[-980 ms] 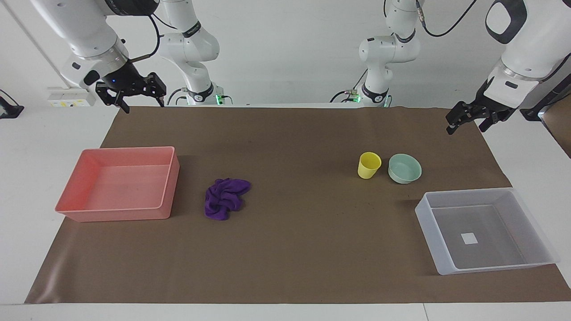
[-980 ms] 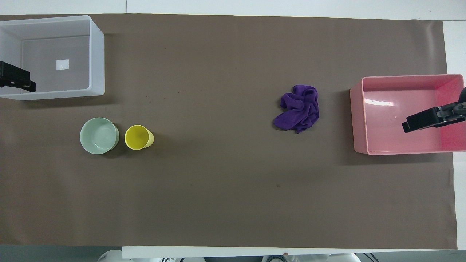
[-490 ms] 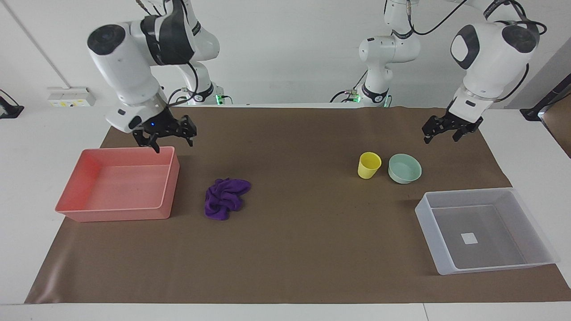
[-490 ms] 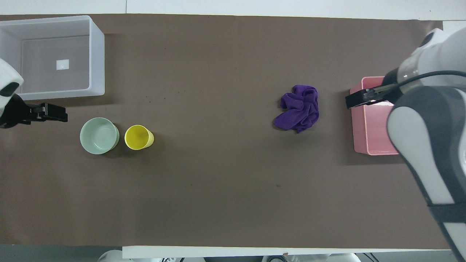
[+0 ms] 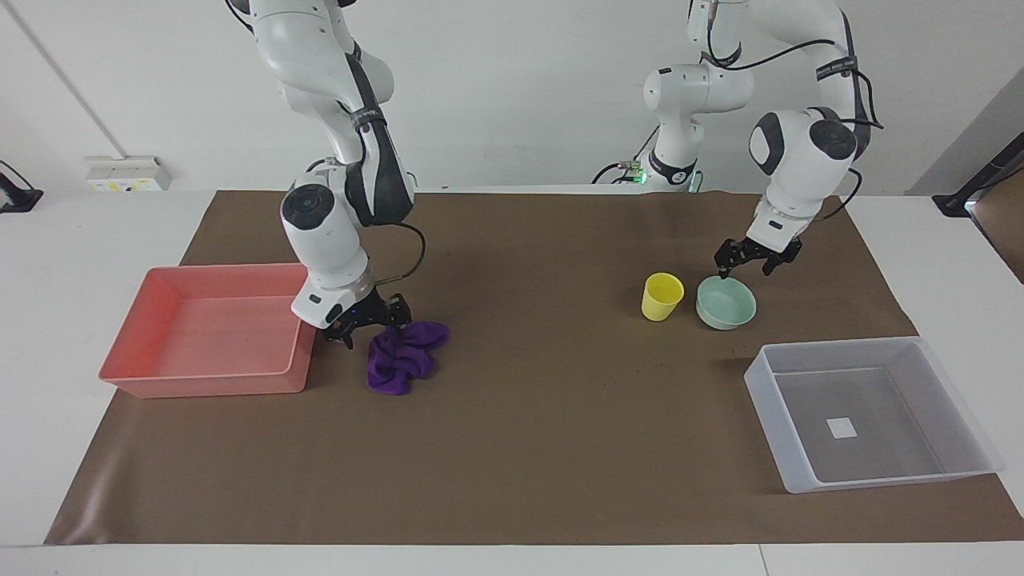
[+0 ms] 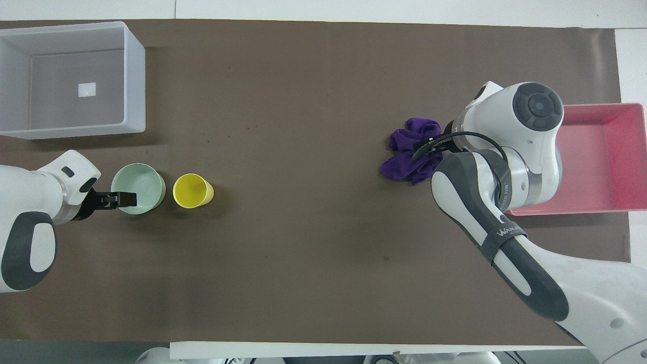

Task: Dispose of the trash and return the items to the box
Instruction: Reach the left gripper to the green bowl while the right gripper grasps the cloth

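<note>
The pink tray (image 5: 210,330) lies at the right arm's end of the table. Just beside it, the right gripper (image 5: 366,320) hangs open at the rag's (image 5: 402,355) edge. It should sink into the bunched folds before closing, so it lifts the whole cloth. Toward the left arm's end stand the cup (image 5: 662,296) and the bowl (image 5: 726,302), about midway between the robots' edge and the opposite one. The left gripper (image 5: 748,260), open, hovers over the bowl's rim and should straddle one wall. The box (image 5: 872,414) sits at that end's corner, away from the robots.
</note>
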